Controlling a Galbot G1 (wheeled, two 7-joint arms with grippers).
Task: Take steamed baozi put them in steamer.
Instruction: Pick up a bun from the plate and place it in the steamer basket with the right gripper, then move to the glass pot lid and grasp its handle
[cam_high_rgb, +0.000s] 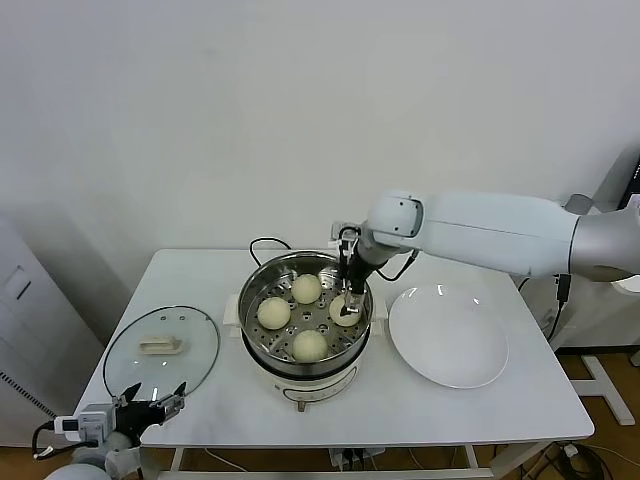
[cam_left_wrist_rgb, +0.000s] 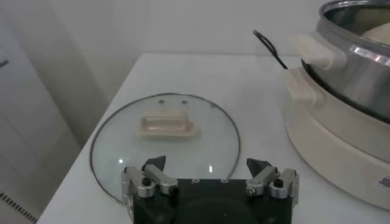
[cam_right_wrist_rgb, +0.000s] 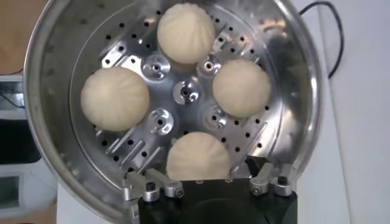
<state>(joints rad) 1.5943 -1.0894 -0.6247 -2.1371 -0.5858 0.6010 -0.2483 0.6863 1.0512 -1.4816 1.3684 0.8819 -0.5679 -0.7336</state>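
Head view, four steamed baozi (cam_high_rgb: 307, 288) in steamer (cam_high_rgb: 262, 286), right gripper (cam_high_rgb: 347, 310) fingers spread

The steamer (cam_right_wrist_rgb: 49, 122) is polished metal, mirror-bright on its wall, with a perforated steel floor of punched holes and raised dimples. Its base (cam_left_wrist_rgb: 329, 146) is glossy white plastic, as are the side handles. The four baozi (cam_right_wrist_rgb: 116, 98) look matt and doughy, smooth with faint pleats on top. The lid (cam_left_wrist_rgb: 122, 146) is clear glass with a thin metal rim and a cream plastic knob. The plate (cam_high_rgb: 450, 335) is glossy white, like glazed ceramic. The table (cam_high_rgb: 480, 410) is smooth, matt white. The gripper fingers (cam_left_wrist_rgb: 149, 181) are bare grey metal with black tips.
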